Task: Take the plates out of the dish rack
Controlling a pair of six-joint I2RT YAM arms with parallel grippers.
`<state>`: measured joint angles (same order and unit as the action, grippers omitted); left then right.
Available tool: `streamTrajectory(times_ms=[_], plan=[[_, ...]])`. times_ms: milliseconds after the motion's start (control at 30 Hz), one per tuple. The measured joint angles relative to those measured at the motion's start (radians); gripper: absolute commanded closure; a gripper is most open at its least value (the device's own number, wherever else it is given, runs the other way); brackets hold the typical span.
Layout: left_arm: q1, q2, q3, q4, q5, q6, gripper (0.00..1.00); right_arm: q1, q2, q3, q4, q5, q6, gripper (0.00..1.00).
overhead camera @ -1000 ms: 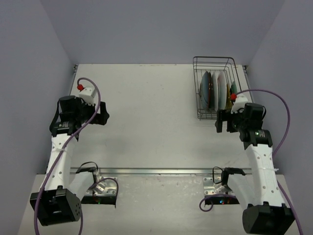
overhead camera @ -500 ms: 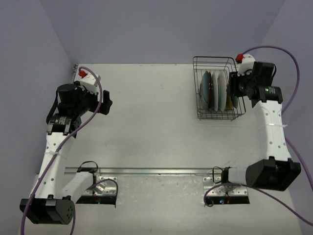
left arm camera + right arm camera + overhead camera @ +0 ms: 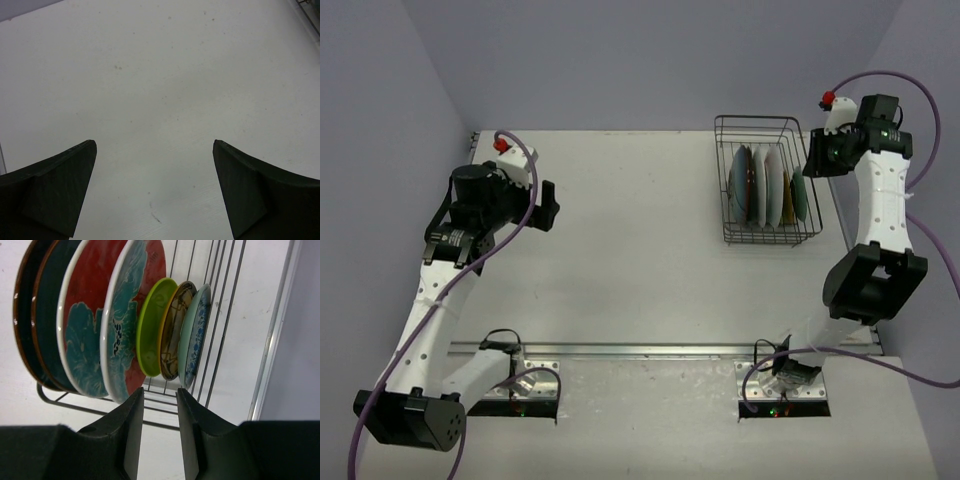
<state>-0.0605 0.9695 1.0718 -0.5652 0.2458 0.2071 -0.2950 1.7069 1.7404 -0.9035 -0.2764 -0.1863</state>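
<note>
The dish rack [image 3: 756, 238] of dark wire stands at the back right of the table. Several plates [image 3: 766, 186] stand on edge in it. In the right wrist view they read, left to right: dark plates [image 3: 34, 315], two red plates with teal flowers [image 3: 85, 325], a lime green plate [image 3: 152, 332], a yellow-brown patterned plate [image 3: 175, 332] and a pale blue-patterned plate [image 3: 196, 335]. My right gripper [image 3: 817, 157] hovers at the rack's right side. Its jaws [image 3: 160, 392] stand a narrow gap apart with nothing between them, short of the small plates. My left gripper [image 3: 548, 205] is wide open over bare table [image 3: 154, 146].
The rack wires [image 3: 220, 315] run just right of the small plates. A metal strip [image 3: 277, 330] edges the table beside the right wall. A metal rail [image 3: 650, 350] crosses the table near the arm bases.
The right arm swung from the rack's front corner up to its right side, and its jaws narrowed from wide open. The left arm shifted slightly toward the back.
</note>
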Motion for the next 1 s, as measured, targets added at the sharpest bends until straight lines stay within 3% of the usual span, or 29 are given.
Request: streamTrajectory(times_ms=[300, 1000], plan=[[0.0, 0.013, 0.0, 0.0, 0.009, -0.022, 0.0, -0.005, 0.138, 0.003, -0.023, -0.008, -0.022, 0.67], [0.0, 0.033, -0.008, 0.002, 0.017, -0.042, 0.0, -0.011, 0.215, -0.014, 0.057, 0.064, -0.039, 0.68]])
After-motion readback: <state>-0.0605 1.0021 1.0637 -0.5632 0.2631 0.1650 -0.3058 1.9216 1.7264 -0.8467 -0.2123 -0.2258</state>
